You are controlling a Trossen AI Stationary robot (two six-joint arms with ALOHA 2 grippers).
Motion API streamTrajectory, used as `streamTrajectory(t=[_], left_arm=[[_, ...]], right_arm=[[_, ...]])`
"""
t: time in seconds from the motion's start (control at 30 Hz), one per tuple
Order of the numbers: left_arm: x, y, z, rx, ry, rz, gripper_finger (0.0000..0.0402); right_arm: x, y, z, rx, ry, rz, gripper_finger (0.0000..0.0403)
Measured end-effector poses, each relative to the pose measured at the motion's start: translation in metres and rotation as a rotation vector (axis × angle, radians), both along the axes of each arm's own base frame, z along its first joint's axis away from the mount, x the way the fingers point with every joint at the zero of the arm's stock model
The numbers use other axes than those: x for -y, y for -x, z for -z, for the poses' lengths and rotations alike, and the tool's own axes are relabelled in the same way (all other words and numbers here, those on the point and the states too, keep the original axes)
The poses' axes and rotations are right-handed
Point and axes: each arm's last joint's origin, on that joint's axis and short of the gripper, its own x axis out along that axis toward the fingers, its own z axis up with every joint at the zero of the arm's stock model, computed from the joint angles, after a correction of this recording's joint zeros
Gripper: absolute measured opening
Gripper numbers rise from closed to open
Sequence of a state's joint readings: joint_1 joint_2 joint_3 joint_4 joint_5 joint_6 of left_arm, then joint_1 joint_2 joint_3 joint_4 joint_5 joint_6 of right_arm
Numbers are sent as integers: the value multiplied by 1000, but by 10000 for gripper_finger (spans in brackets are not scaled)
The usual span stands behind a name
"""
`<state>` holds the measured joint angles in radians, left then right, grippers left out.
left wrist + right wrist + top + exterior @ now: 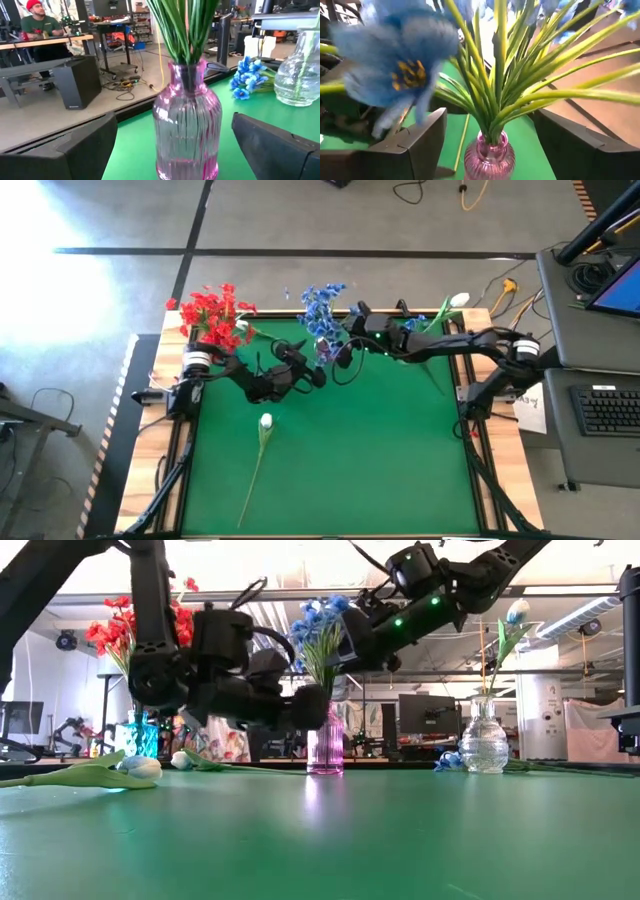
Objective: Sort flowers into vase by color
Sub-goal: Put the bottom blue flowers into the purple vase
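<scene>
Three glass vases stand in a row along the upper part of the high frame, on the broad green felt-covered table (380, 460), and that row explains most of what we see. At upper left of the high frame the teal glass vase (141, 732) holds the red clustered blooms (212, 313). At top centre the ribbed pink glass vase (186, 125) holds the small blue clustered blooms (322, 308). At upper right the clear round glass vase (485, 743) holds one white tulip-like bud (458, 300). So each colour appears to have its own vase.

We judge both arms are gathered at the pink vase because the blue bunch is the one being tended. The left gripper (175, 145) sits low at the centre of its wrist frame with its fingers apart, one on each side of the vase body and not touching it, probably to steady the vase. The right gripper (490, 137) sits higher, its fingers spread around the green stems just above the neck, which suits guiding or releasing stems there.

Smaller things are unsorted. A loose white tulip on a long green stem (262, 442) lies flat at centre-left of the high frame. A small sprig of blue flowers (248, 80) lies on the felt beside the clear vase. We judge these two remain to be placed.
</scene>
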<state>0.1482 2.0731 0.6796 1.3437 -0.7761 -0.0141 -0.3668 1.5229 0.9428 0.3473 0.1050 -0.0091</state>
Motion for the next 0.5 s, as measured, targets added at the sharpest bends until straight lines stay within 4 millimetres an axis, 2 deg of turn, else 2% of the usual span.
streamTrajectory(t=[0.27,0.5], left_arm=[[18,11,-21,-15,6,65,376],[34,3,-30,-106,154,345,376]], right_arm=[[-6,15,-15,-40,-45,10,299],[-12,30,-24,-87,-99,24,299]])
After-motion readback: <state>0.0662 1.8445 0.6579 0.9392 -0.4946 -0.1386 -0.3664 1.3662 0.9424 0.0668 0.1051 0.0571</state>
